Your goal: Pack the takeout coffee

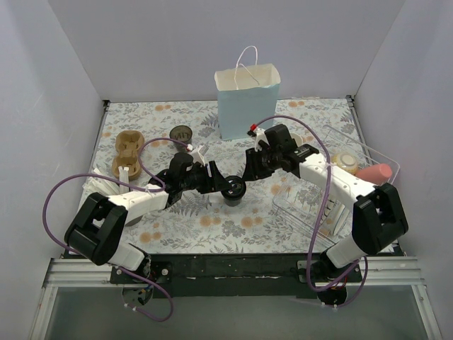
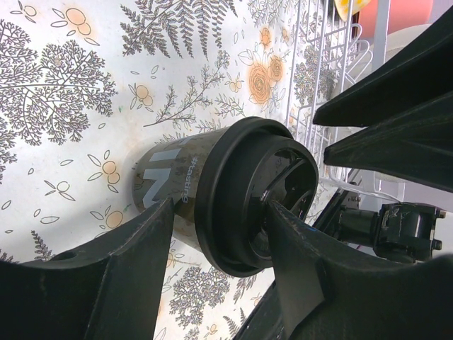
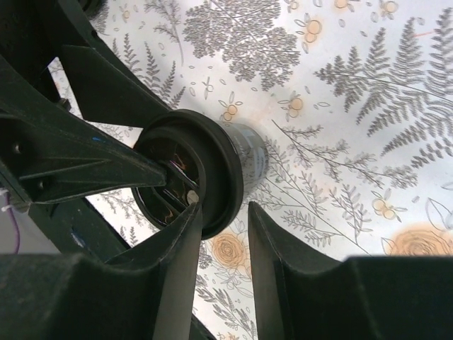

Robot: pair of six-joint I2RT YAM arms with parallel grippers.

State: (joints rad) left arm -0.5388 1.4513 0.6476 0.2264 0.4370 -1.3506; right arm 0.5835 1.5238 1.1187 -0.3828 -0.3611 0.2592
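Takeout coffee: it stands upright on the desk, lid on, about mid-desk between your two arms. It is well short of the light-blue bag.

Left gripper: its fingers sit on either side of the black lid. One is against the cup wall just under the rim, the other lies across the lid. You appear to be clamped on the coffee here, probably to hold it steady.

Right gripper: the fingers are a little apart. One tip touches the lid's rim and the other is just off it, so you have no clamp. This looks like a lid check or the start of a handover.

Why so crowded: both grippers meet at the same small lid, so each one's fingers fill the other's wrist view.

Bag: it is upright and open-topped at the far edge, handles up. The cup has to rise above its rim to go in.

In the way: the wire rack is close on the right of the cup, and the other arm is the nearest obstacle to either one.

Also around: a brown cup carrier and a dark cup sit to the left, apart from the route to the bag.
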